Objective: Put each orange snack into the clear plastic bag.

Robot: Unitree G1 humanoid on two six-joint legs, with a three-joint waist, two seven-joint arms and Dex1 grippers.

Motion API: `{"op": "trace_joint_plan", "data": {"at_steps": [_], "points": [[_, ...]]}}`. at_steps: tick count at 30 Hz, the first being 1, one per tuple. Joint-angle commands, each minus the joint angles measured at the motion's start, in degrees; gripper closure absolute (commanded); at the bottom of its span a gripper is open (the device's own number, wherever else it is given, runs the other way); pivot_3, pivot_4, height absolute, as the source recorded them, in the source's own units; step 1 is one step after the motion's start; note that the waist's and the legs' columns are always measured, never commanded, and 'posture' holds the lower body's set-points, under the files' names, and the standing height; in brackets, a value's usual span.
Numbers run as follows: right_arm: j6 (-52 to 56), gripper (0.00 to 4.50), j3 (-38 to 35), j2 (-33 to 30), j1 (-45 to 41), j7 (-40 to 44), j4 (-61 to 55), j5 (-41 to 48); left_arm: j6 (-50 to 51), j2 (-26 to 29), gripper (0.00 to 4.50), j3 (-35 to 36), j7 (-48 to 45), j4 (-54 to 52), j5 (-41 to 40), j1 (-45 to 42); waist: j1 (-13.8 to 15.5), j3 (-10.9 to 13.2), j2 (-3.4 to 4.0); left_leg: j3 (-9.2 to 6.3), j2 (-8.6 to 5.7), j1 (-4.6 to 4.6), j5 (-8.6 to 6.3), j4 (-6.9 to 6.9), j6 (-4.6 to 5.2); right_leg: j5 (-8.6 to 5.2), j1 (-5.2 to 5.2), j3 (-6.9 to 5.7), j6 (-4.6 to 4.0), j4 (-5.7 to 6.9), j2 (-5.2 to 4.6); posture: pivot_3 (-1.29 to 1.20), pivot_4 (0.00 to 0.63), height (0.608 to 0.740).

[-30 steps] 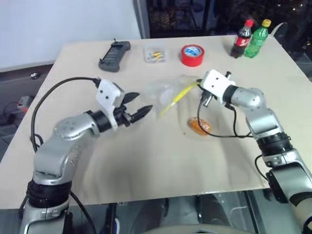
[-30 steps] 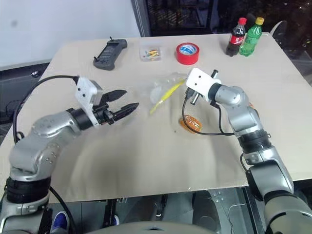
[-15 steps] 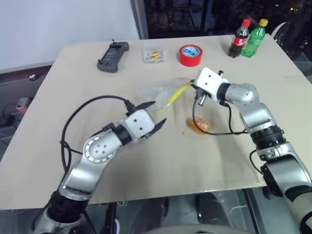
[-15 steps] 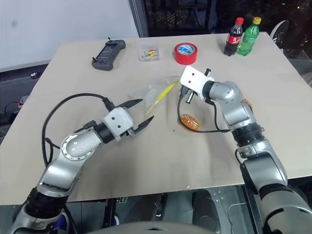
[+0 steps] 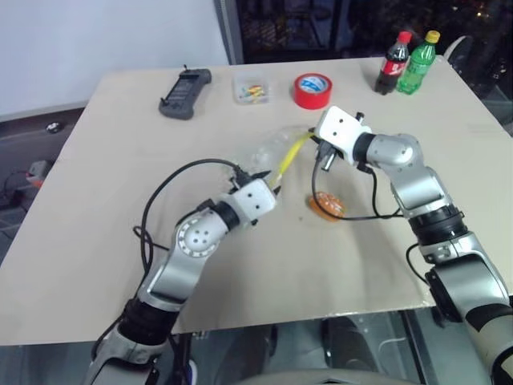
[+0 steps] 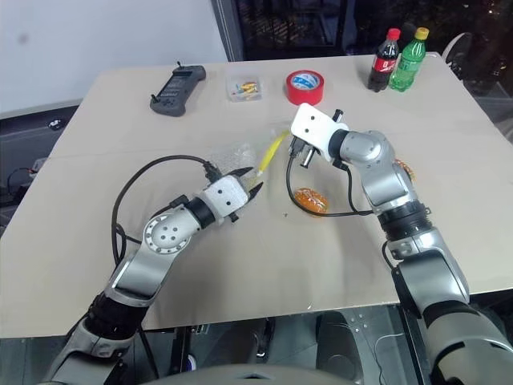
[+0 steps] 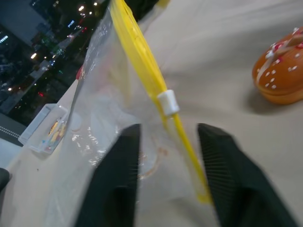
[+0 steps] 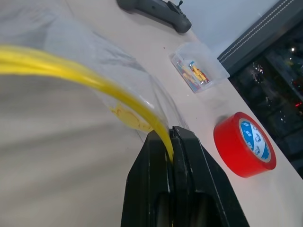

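The clear plastic bag (image 5: 264,152) hangs crinkled over the middle of the table, its yellow seal strip (image 7: 142,61) slanting down toward me. My right gripper (image 8: 171,132) is shut on the strip's upper end. At the lower end my left gripper (image 7: 168,130) stands open, one finger on each side of the strip and the film. One orange snack (image 5: 328,206) with pale speckles lies on the table below the right gripper and beside the bag. A sliver of another orange snack (image 6: 404,169) peeks out behind my right forearm.
At the back stand a red tape roll (image 5: 316,90), a small clear box (image 5: 254,90) with yellow bits and a black handheld device (image 5: 187,92). Two bottles (image 5: 409,62) are at the far right corner. A black cable (image 5: 353,215) loops past the snack.
My left arm has swung right and down to the bag, its wrist rolling. Its fingers have narrowed around the seal's lower end. The right gripper has kept its hold.
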Motion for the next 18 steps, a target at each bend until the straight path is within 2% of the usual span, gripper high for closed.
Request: {"op": "trace_joint_plan", "data": {"at_steps": [1,3,4,5,6,9,18], "points": [[0.66,4.50,-0.81,-0.43,-0.52,-0.46,-4.32,-0.36,-1.93,0.38,3.57,0.35,0.15,0.66,2.45,-3.00,0.03,0.00,0.00,0.00,0.00,0.00,0.01,0.00,-0.01,0.00,0.00,0.00,0.00,0.01,0.00,0.00,0.150,0.740],[0.74,4.50,-0.34,-1.85,0.04,-0.45,-4.63,-1.75,-2.68,1.28,4.44,1.77,-0.35,1.22,2.47,-3.90,0.05,0.00,0.00,0.00,0.00,0.00,0.01,0.01,-0.01,0.00,0.00,0.00,0.00,0.02,0.00,0.00,0.150,0.740],[0.64,4.50,-0.33,-2.62,0.64,0.32,-4.76,-1.77,-2.99,1.79,4.44,2.88,-0.78,1.67,1.83,-4.63,0.06,0.00,0.00,0.00,0.00,0.00,0.01,0.01,-0.01,0.00,0.00,0.00,0.00,0.03,0.00,0.00,0.150,0.740],[0.63,3.91,-0.47,-3.21,1.38,0.86,-5.18,-1.63,-3.40,2.26,4.50,3.95,-1.23,2.16,0.98,-5.31,0.07,0.00,0.00,-0.01,0.00,-0.01,0.01,0.02,-0.01,0.00,0.00,-0.01,0.00,0.03,0.00,0.00,0.150,0.740],[0.62,3.65,-0.79,-3.70,2.37,0.49,-5.99,-1.84,-3.77,2.70,4.50,5.04,-1.63,2.91,0.19,-6.13,0.13,0.00,0.00,-0.01,0.00,-0.01,0.01,0.02,-0.01,0.00,0.00,-0.01,0.00,0.03,0.00,0.00,0.150,0.740],[1.99,2.14,-2.13,-5.09,5.90,-1.06,-10.23,-2.10,-5.26,3.84,4.50,7.19,-2.88,5.54,-1.48,-8.00,0.12,0.00,0.00,-0.02,0.00,-0.01,0.01,0.02,-0.01,0.00,0.00,-0.04,0.01,0.02,0.00,0.00,0.150,0.740],[14.64,2.14,-10.56,-9.48,20.03,-0.74,-31.15,2.91,-9.06,5.01,4.50,9.13,-6.17,12.12,-4.01,-11.70,0.25,0.00,-0.01,-0.06,-0.01,-0.07,0.01,0.07,-0.01,0.00,0.00,-0.08,0.02,0.02,-0.02,0.00,0.150,0.740]]}}
